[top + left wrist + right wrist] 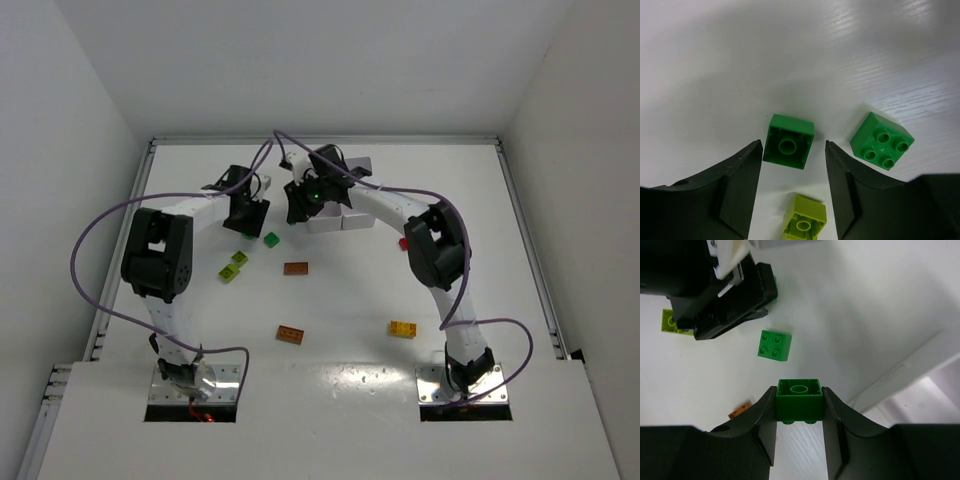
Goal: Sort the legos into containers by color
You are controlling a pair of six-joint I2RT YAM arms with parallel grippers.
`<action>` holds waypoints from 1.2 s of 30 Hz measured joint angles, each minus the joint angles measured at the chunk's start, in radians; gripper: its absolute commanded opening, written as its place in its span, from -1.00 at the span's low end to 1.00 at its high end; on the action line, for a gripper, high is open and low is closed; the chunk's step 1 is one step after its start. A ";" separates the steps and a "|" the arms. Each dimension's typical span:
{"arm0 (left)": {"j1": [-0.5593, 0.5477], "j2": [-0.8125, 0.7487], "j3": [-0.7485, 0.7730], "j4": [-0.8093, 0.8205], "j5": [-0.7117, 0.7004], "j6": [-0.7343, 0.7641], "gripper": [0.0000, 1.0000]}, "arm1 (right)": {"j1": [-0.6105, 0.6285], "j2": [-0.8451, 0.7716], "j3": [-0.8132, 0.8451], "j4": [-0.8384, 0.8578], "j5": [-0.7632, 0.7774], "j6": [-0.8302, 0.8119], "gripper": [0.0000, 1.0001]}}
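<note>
My left gripper (793, 145) (245, 214) stands open over the table. A green lego (788, 141) lies upside down between its fingertips, touching neither finger. A lime lego (805, 218) lies nearer to me, and a second green lego (882, 141) (271, 239) sits studs-up to the right. My right gripper (799, 390) (298, 204) is shut on a dark green lego (799, 399), held upside down above the table. The white containers (905, 371) (347, 222) lie just right of it, largely hidden by the right arm in the top view.
Loose legos on the table: two lime ones (233, 266), a brown one (295, 268), an orange one (290, 334), a yellow one (403, 328) and a red one (404, 243) beside the right arm. The two grippers are close together at the table's back.
</note>
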State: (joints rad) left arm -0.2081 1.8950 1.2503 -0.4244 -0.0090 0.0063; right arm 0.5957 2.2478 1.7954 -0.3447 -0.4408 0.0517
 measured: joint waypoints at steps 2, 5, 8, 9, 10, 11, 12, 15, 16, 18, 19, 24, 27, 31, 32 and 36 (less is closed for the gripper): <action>-0.001 0.009 0.000 0.003 -0.003 -0.003 0.00 | -0.010 -0.014 0.005 -0.001 0.010 -0.003 -1.00; -0.001 0.023 0.000 0.012 -0.007 -0.013 -0.41 | -0.031 -0.026 0.039 0.000 0.032 -0.009 -1.00; 0.000 0.023 0.000 0.023 -0.003 -0.012 -0.80 | -0.053 -0.039 0.068 0.006 0.068 -0.019 -1.00; 0.000 0.023 0.000 0.023 -0.002 -0.013 -0.87 | -0.060 -0.043 0.075 0.009 0.084 -0.024 -1.00; 0.000 0.023 -0.001 0.023 0.003 -0.014 -0.94 | -0.068 -0.048 0.081 0.011 0.100 -0.026 -1.00; 0.000 0.023 -0.001 0.023 0.010 -0.014 -0.94 | -0.076 -0.050 0.087 0.013 0.113 -0.030 -1.00; 0.000 0.023 -0.002 0.026 0.018 -0.014 -0.97 | -0.084 -0.050 0.097 0.013 0.129 -0.032 -1.00; 0.000 0.017 -0.007 0.030 0.057 -0.014 -0.97 | -0.113 -0.049 0.121 0.023 0.177 -0.036 -1.00; 0.000 0.008 -0.014 0.032 0.081 -0.014 -0.97 | -0.124 -0.048 0.129 0.023 0.188 -0.036 -1.00; 0.000 -0.011 -0.023 0.031 0.117 -0.010 -0.97 | -0.142 -0.047 0.148 0.026 0.206 -0.035 -1.00; 0.000 -0.026 -0.026 0.031 0.140 -0.010 -0.97 | -0.153 -0.046 0.156 0.031 0.213 -0.035 -1.00; 0.000 -0.126 -0.019 0.038 0.269 -0.008 -0.97 | -0.179 -0.034 0.173 0.058 0.244 -0.031 -0.96; 0.000 -0.147 0.018 0.050 0.339 -0.016 -0.97 | -0.174 -0.014 0.179 0.061 0.253 -0.024 -0.88; -0.003 -0.150 0.091 0.067 0.420 -0.045 -0.97 | -0.170 0.011 0.180 0.060 0.256 -0.014 -0.76; -0.005 -0.149 0.116 0.068 0.434 -0.055 -0.97 | -0.168 0.015 0.180 0.059 0.259 -0.011 -0.74; -0.024 -0.140 0.225 0.086 0.472 -0.086 -0.97 | -0.167 0.031 0.180 0.058 0.266 -0.002 -0.08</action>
State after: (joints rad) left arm -0.2317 1.7550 1.4757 -0.3386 0.4633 -0.0799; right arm 0.4290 2.2784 1.9755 -0.2863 -0.1745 0.0502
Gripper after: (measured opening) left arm 0.404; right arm 0.375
